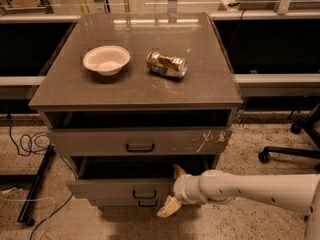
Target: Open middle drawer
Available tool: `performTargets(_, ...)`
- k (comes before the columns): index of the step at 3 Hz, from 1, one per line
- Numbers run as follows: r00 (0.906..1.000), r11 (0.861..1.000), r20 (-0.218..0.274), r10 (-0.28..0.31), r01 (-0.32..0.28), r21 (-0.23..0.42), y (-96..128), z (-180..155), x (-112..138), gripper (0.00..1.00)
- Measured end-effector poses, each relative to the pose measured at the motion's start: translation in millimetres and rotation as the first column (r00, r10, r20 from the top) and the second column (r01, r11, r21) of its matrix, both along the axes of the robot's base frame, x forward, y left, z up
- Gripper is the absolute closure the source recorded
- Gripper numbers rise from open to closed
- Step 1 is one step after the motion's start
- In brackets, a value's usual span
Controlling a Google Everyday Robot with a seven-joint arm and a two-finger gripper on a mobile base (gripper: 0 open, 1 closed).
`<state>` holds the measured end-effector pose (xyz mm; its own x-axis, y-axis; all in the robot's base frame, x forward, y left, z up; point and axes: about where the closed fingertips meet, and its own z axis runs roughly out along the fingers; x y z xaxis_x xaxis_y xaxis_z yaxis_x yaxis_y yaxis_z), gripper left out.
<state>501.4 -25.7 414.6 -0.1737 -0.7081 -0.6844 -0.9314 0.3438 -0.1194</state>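
Observation:
The middle drawer (112, 188) is a plain grey front with a small black loop handle (144, 194). It stands pulled out a little from the cabinet, with a dark gap above it. My gripper (173, 190) is at the right part of this drawer front, to the right of the handle. It is open: one fingertip (179, 171) is up at the drawer's top edge and the other (167, 208) hangs below the front. It holds nothing.
The taller scratched drawer (140, 142) above is closed, and a slim drawer (120, 203) sits below. On the cabinet top (200, 91) are a white bowl (106, 60) and a crushed can (166, 64). Cables (30, 144) lie at left and a chair base (295, 151) at right.

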Motion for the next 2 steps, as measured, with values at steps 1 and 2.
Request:
performTargets(1, 1.0, 1.0, 0.0, 0.0, 0.0, 0.0, 0.0, 0.0, 0.0, 0.27)
performTargets(2, 1.0, 1.0, 0.0, 0.0, 0.0, 0.0, 0.0, 0.3, 0.0, 0.5)
